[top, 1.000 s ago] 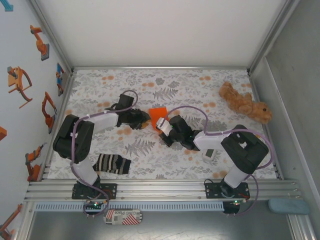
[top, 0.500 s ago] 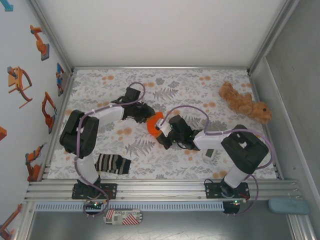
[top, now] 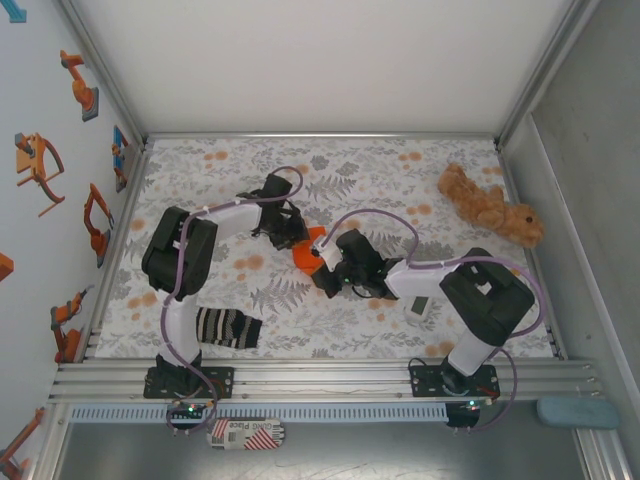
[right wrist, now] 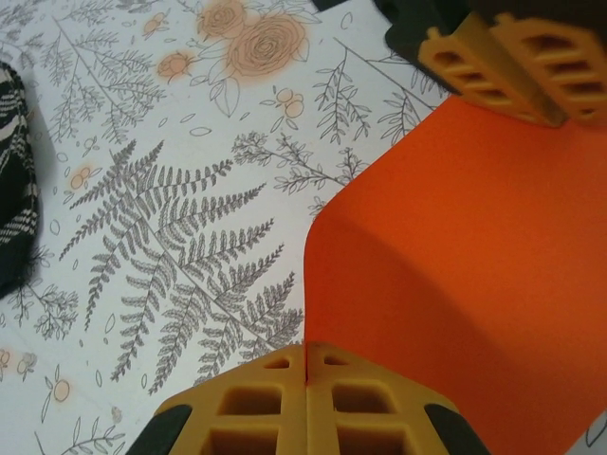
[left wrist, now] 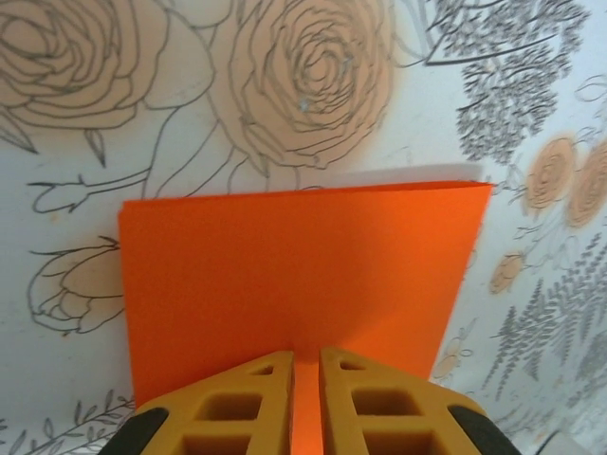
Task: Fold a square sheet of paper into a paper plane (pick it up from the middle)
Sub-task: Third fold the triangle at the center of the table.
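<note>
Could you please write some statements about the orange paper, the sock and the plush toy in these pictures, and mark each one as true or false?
1. The left fingers and the right fingers both pinch the bright orange paper sheet. True.
2. The sheet lies flat on the flower-patterned table. False: it is bent in a curve between the two grips.
3. The striped black-and-white sock rests on the sheet. False: it lies apart, near the left arm's base.
4. The brown plush toy lies at the table's far right side. True.
5. The right fingers stand wide open. False: they are shut on the sheet's edge.
</note>
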{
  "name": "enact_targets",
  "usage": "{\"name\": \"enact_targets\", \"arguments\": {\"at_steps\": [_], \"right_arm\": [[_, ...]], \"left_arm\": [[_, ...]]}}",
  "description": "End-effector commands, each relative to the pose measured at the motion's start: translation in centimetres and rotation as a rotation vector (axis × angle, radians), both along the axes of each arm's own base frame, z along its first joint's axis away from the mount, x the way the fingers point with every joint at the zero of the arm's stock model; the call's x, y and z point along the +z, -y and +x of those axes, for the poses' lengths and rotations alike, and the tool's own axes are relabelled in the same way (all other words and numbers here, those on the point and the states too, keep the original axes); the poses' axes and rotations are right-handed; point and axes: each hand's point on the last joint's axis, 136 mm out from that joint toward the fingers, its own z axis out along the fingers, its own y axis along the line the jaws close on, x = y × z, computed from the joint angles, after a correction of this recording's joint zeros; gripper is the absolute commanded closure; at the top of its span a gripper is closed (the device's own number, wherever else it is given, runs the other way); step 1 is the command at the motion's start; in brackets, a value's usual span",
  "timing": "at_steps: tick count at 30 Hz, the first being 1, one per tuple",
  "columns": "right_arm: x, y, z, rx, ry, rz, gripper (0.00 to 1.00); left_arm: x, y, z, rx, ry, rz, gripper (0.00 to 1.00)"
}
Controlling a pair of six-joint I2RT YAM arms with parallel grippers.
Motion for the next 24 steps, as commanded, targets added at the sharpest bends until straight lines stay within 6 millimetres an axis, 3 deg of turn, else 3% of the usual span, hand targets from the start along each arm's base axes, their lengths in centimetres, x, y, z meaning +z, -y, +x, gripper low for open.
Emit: {"name": "enact_targets", "arguments": {"at_steps": [1, 24], "right_arm": [[0.3, -0.5, 1.2, -0.072, -0.037, -0.004, 1.0], [-1.5, 0.7, 2.9, -0.242, -0.124, -0.081, 1.0]], "left_arm": [[-1.6, -0.6, -1.4, -0.054, -0.048, 0.065, 0.87], [-2.4, -0.7, -1.8, -0.067, -0.067, 0.069, 0.88]]}}
